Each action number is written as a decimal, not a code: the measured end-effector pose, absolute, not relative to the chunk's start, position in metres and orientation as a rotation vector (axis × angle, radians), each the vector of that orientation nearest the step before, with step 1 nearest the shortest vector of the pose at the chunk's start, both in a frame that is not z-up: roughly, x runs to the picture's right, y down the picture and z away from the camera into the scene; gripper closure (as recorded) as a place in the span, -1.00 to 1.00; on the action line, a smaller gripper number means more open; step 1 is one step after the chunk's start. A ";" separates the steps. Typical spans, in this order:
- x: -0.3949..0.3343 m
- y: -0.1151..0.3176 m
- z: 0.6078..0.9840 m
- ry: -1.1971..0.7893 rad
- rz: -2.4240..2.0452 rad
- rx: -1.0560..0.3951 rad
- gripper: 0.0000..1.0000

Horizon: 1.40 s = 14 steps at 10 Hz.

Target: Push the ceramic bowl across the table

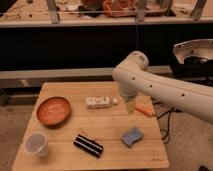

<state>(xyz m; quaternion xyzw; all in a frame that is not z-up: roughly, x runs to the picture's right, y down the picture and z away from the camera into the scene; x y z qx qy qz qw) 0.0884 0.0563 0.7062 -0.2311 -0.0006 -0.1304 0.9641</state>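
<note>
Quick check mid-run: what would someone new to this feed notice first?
The big white robot arm extending in from the right dominates, its hand hanging open above the light wooden table's right half, beside a small orange object. Next comes the wide orange-terracotta ceramic bowl on the table's left side, well apart from the hand, with a small translucent white cup nearer the camera.
</note>
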 end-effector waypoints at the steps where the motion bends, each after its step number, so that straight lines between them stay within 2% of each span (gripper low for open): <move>1: 0.071 0.055 0.708 -0.006 -0.286 -0.461 -0.60; 9: -0.027 0.043 0.726 -0.067 -0.437 -0.409 -0.60; 14: -0.064 0.041 0.735 -0.105 -0.488 -0.405 -0.60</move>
